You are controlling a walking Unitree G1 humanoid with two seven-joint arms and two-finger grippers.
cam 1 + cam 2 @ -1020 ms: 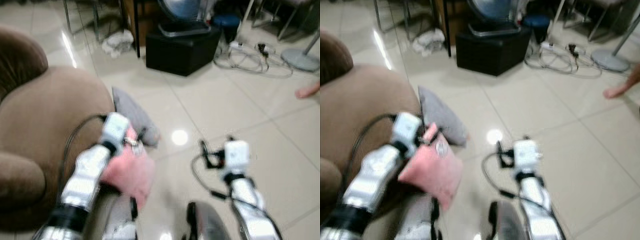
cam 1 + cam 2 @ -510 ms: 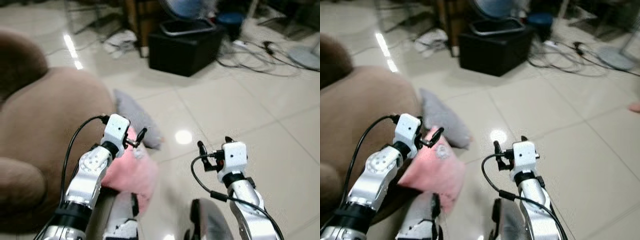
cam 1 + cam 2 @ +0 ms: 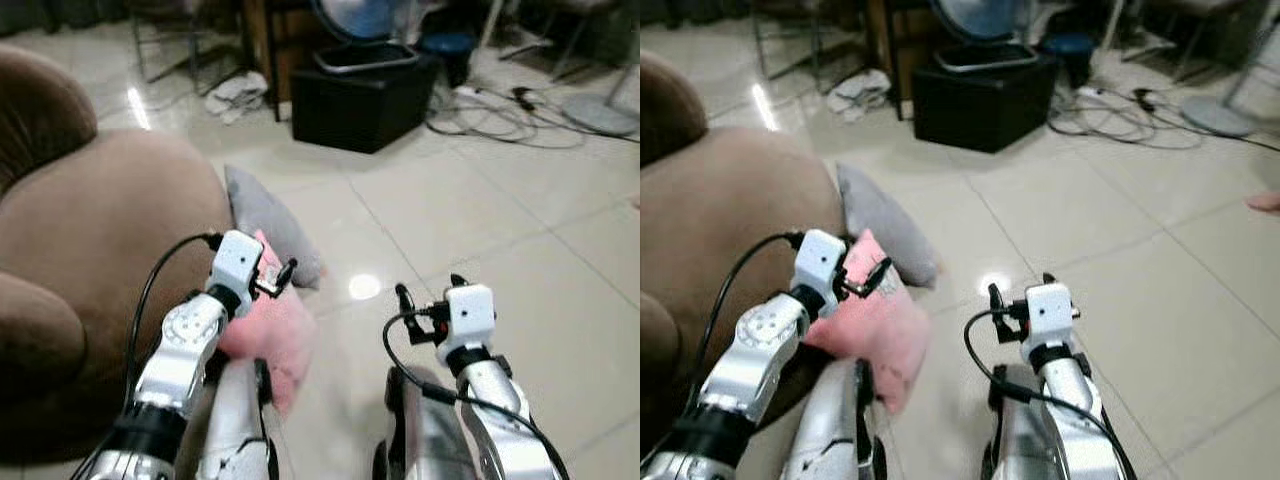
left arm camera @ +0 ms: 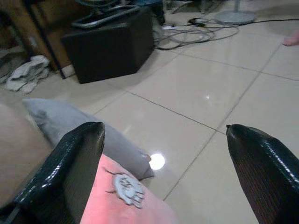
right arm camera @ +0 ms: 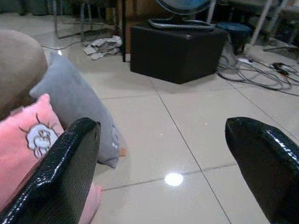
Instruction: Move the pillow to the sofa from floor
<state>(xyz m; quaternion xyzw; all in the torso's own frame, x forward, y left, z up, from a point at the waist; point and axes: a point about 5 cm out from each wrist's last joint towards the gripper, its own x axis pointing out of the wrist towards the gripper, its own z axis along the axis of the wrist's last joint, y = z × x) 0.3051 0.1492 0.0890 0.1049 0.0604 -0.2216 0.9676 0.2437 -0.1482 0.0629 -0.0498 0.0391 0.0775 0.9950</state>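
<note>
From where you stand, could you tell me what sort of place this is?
Probably a lived-in living room: a brown sofa with a pink pillow and a grey pillow on the tiled floor beside it, plus a fan and loose cables beyond.

Head stereo pair: looking forward and down over both arms at tiled floor (image 3: pixel 470 200), sofa (image 3: pixel 90 250) on left. Wrist cams: low, close, aimed along own fingers. All four share pink pillow (image 3: pixel 875 325), grey pillow (image 5: pixel 77 100), black box (image 4: pixel 110 44).

Pillows (image 3: pixel 268 330) on floor (image 3: pixel 480 220) beside sofa (image 3: pixel 90 250)
</note>
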